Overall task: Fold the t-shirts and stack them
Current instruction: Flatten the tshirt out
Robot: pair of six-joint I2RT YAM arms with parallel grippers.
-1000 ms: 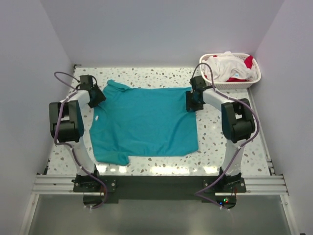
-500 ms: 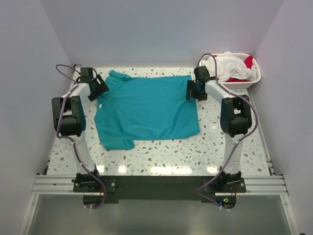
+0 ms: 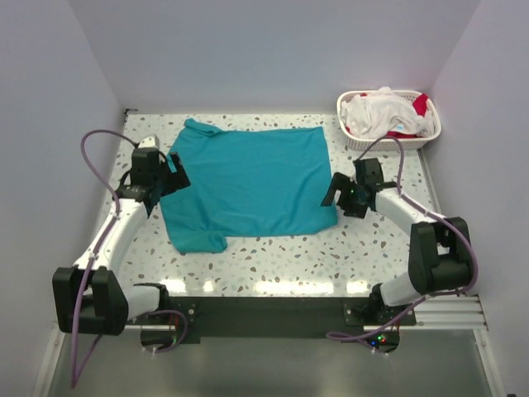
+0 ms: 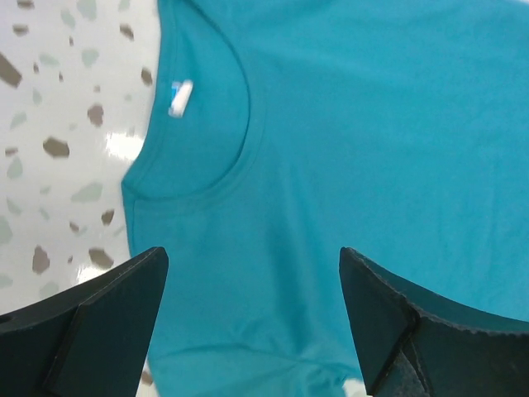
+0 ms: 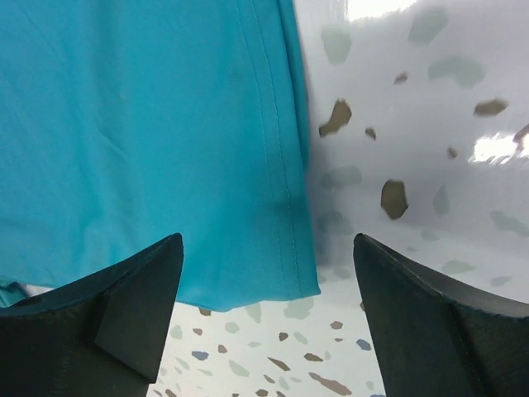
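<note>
The teal t-shirt [image 3: 248,182] is lying flat on the table [image 3: 273,260], long axis running left to right, collar [image 4: 207,178] leftward, hem [image 5: 277,165] rightward. The left gripper [image 3: 168,178] is hovering wide open and empty over the collar end; the right gripper [image 3: 341,198], equally open and empty, is hanging over the hem's near corner. Each arm is covering its own end.

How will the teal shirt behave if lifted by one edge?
Probably floppy: the shirt lies limp and flat on the table. Likely light, since the knit looks thin at the hem. Pushed, it may slide or wrinkle on that glossy top.
</note>
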